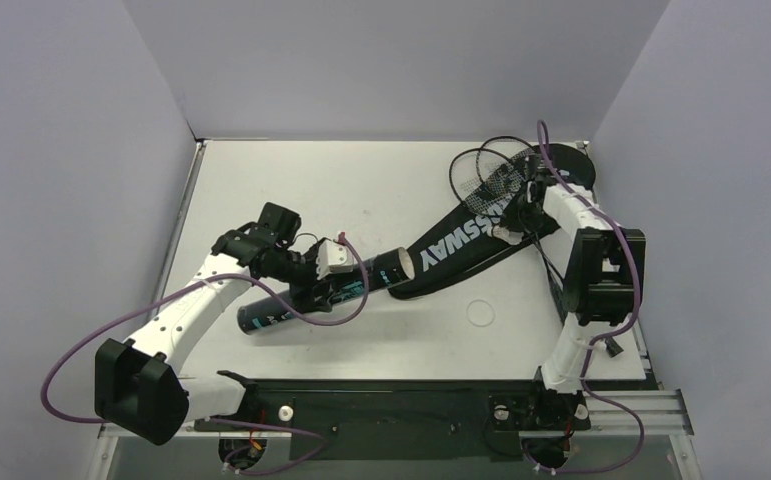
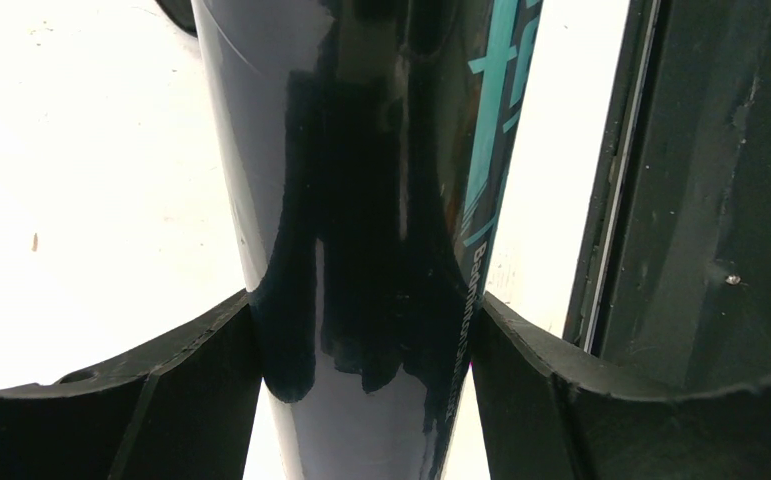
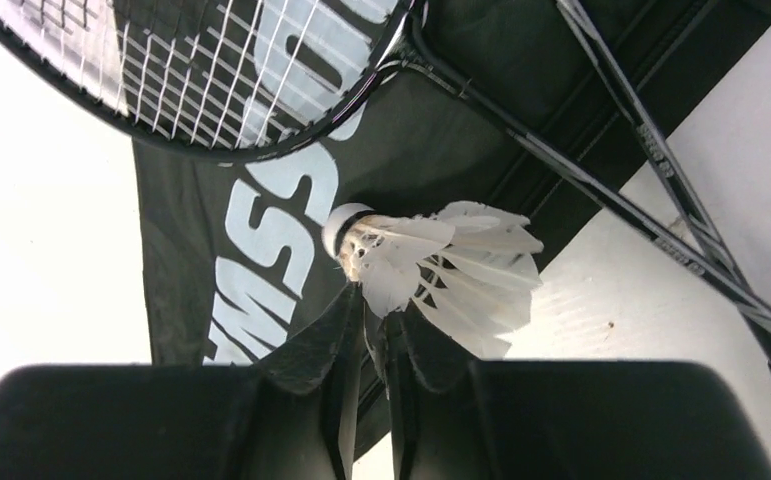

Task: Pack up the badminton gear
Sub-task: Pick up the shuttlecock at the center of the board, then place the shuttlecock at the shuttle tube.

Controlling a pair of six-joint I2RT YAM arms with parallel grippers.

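The long black teal-printed tube (image 1: 271, 315) lies slantwise on the white table, its open end (image 1: 398, 268) pointing at the black CROSSWAY bag (image 1: 466, 238). My left gripper (image 1: 321, 278) is shut on the tube (image 2: 361, 150); both fingers (image 2: 211, 345) press its sides. Two thin black rackets (image 1: 491, 170) rest on the bag at the back right, their shafts crossing (image 3: 601, 190). Over the bag (image 3: 261, 260), my right gripper (image 3: 381, 322) is shut on the feathers of a white shuttlecock (image 3: 441, 260), which shows small in the top view (image 1: 505, 235).
Grey walls close in the table on three sides. A black rail (image 1: 391, 400) runs along the near edge and shows beside the tube (image 2: 701, 200). A faint ring mark (image 1: 483, 312) lies on the table right of centre.
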